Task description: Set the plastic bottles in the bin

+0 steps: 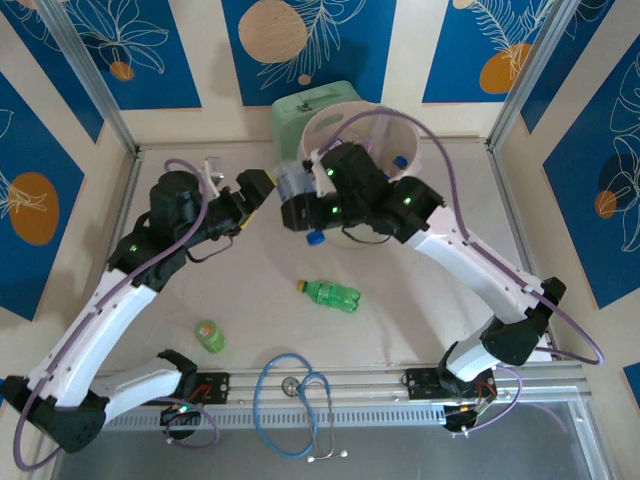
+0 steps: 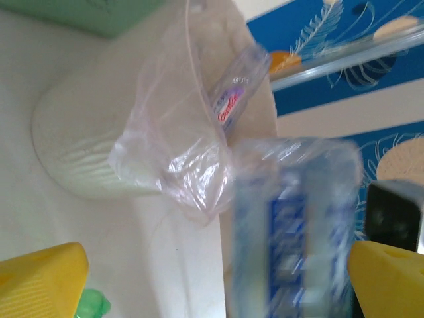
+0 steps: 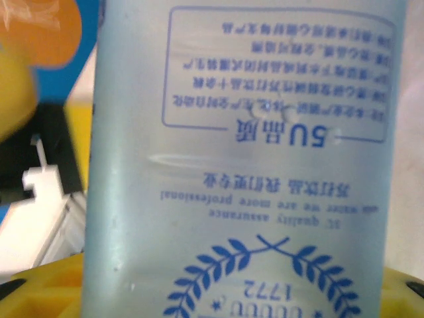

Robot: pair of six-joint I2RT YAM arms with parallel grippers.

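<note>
Clear bottle, its blue print upside down, sits close against my right wrist camera, pinched in my right jaws. Left jaws stand spread on either side of it, gripping nothing. Both arms reach forward and meet just left of the bin. Best to draw the left arm clear first, then swing right over the rim and release.

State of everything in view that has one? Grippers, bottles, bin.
left gripper: open, fingers wide apart.
right gripper: shut on the clear bottle.
clear bottle: held in the air, capped.
green bottle: lying on its side, capped.
small green bottle: on the table, seemingly upright.
bin: upright, bag-lined, blue-capped bottle inside.
stethoscope: lying loose by the near edge.
</note>
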